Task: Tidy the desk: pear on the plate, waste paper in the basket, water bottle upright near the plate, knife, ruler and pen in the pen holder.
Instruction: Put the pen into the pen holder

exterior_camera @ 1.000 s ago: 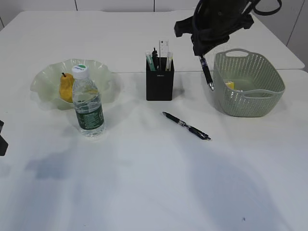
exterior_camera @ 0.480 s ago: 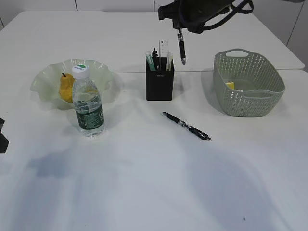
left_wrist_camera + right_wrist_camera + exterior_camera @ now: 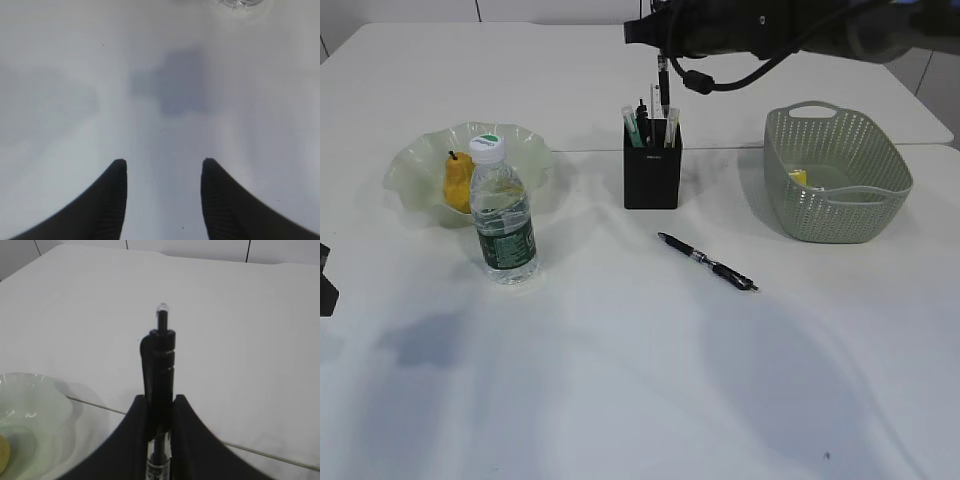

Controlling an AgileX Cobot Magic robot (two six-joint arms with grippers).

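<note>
One pear (image 3: 457, 182) lies on the single pale green plate (image 3: 525, 150) at the left of the white desk (image 3: 620, 360). One water bottle (image 3: 502, 213) stands upright just in front of the plate, its white cap on top. One black pen holder (image 3: 651, 164) stands near the middle, with a ruler (image 3: 669, 122) and a few other thin items standing in it; which of them is the knife cannot be told.

Two pens are in sight. One pen (image 3: 706, 261) lies flat on the desk in front of the holder, well apart from it. The second pen (image 3: 159, 385) hangs upright, clenched between the right gripper (image 3: 159, 417) fingers (image 3: 136, 432), directly above the pen holder; its lower end seems to reach the holder's mouth.

One green basket (image 3: 835, 175) stands at the right, with a small yellow scrap (image 3: 798, 177) inside.

The left gripper (image 3: 164, 170) hovers over bare desk, its two fingers (image 3: 114, 192) spread apart with nothing between them; the bottle's base shows at the top edge of the left wrist view
</note>
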